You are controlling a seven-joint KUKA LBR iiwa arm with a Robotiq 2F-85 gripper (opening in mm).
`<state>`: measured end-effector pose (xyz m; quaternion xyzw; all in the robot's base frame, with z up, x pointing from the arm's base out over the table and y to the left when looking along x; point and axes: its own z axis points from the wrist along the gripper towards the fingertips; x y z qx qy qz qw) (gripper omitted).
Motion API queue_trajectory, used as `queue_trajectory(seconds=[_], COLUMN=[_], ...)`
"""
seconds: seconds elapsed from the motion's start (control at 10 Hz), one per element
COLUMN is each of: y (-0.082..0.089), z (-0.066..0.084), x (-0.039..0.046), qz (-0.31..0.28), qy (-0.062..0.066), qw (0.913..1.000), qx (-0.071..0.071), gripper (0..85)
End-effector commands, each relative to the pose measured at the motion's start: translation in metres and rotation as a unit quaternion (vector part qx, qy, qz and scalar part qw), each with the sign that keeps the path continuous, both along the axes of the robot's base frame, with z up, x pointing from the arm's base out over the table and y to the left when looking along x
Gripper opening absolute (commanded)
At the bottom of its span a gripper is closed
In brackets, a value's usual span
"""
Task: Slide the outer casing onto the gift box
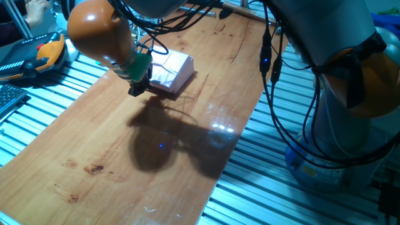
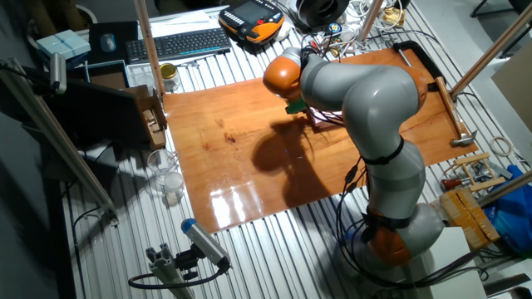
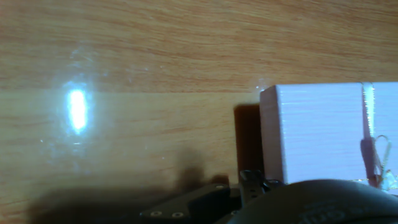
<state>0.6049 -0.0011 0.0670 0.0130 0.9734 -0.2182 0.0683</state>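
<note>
The outer casing (image 1: pixel 172 70) is a pale pink flat box lying at the far side of the wooden table (image 1: pixel 125 156). In the hand view its top face (image 3: pixel 320 134) fills the lower right, with a cream ribbon (image 3: pixel 368 118) running down it. The gift box tray with beige squares does not show in any view. My gripper (image 1: pixel 138 86) hangs low at the casing's near left edge, close to or touching it. Only dark parts of the gripper (image 3: pixel 249 186) show at the bottom of the hand view, so its jaws cannot be read. In the other fixed view the arm (image 2: pixel 357 91) hides nearly all of the casing.
An orange and black teach pendant (image 1: pixel 44 56) lies off the table's left edge. Black cables (image 1: pixel 269 69) hang along the table's right edge beside the arm's base. A keyboard (image 2: pixel 179 43) and clutter sit beyond the table; metal slats surround it.
</note>
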Motion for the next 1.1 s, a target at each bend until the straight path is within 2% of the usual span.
queue_trajectory(seconds=[0.0,0.4,0.6,0.7,0.9,1.0], y=[-0.001,-0.0067,-0.0062,-0.0029,-0.0005,-0.0005], z=[0.0006,0.005,0.0066,0.0056,0.0058,0.0058], x=[-0.0009,-0.0063,-0.006,-0.0038,-0.002,-0.002], qz=[0.001,0.002,0.001,-0.002,-0.008,-0.004], qy=[-0.001,0.0,0.002,0.003,0.015,0.014], qw=[1.0,1.0,1.0,0.9998,0.9985,0.9982], qx=[0.0,0.002,0.006,0.017,0.053,0.058], gripper=[0.0,0.0,0.0,0.0,0.0,0.0])
